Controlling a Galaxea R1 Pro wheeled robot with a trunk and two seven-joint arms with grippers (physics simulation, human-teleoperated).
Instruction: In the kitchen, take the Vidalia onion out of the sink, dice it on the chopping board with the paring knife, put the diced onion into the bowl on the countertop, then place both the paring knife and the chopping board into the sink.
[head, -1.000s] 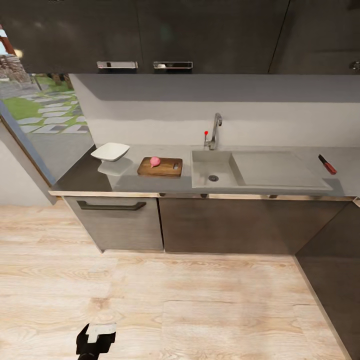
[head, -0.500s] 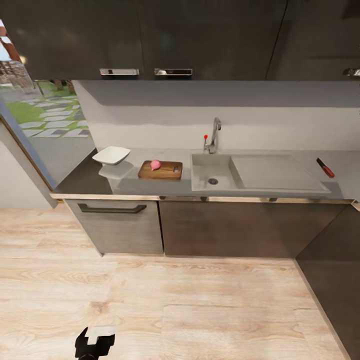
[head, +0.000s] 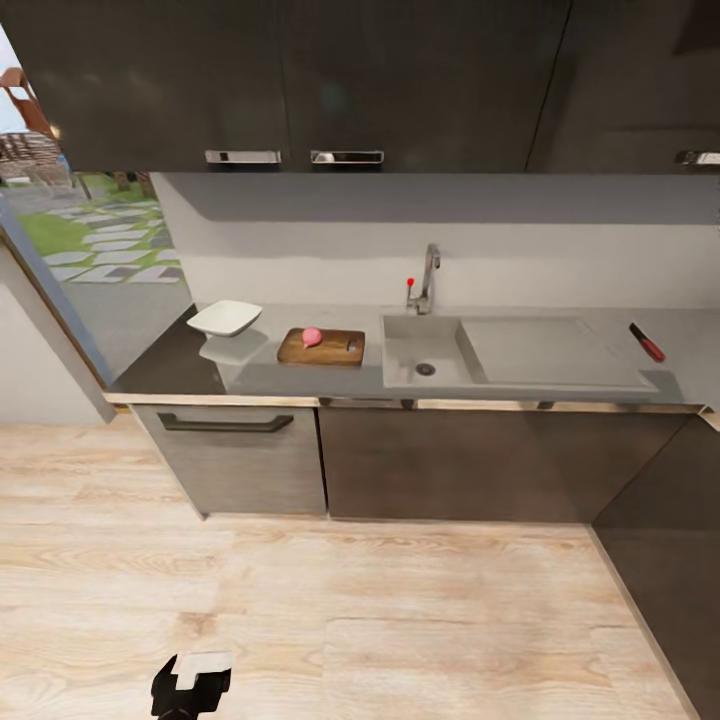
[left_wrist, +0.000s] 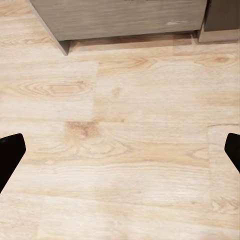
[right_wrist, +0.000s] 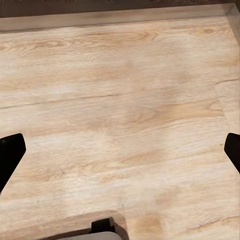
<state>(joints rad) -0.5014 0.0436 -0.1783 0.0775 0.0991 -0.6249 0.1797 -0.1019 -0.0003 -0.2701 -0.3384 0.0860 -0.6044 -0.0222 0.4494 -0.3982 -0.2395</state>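
You are standing well back from the tabletop (head: 300, 378), with a wide stretch of pale wood floor (head: 400, 600) between you and the dark base cabinets (head: 450, 460). The Vidalia onion (head: 313, 335) sits on the chopping board (head: 322, 347), toward its left end. Just left of the board is the white bowl (head: 225, 318). To the board's right lies the sink (head: 425, 350), its basin holding nothing, with the tap (head: 428, 278) behind it. The paring knife (head: 647, 342) lies far right, beyond the drainboard and well apart from the board. Dark wall cabinets (head: 300, 80) hang above the tabletop.

Your left end effector (left_wrist: 120, 155) hangs over bare floor with its fingers spread wide and nothing between them. Your right end effector (right_wrist: 120, 155) is likewise wide apart over the floor.

Compared with a second ago, the whole kitchen sits lower and slightly smaller in the head view, so the camera has shifted; the onion, board, bowl and knife keep their places relative to each other.
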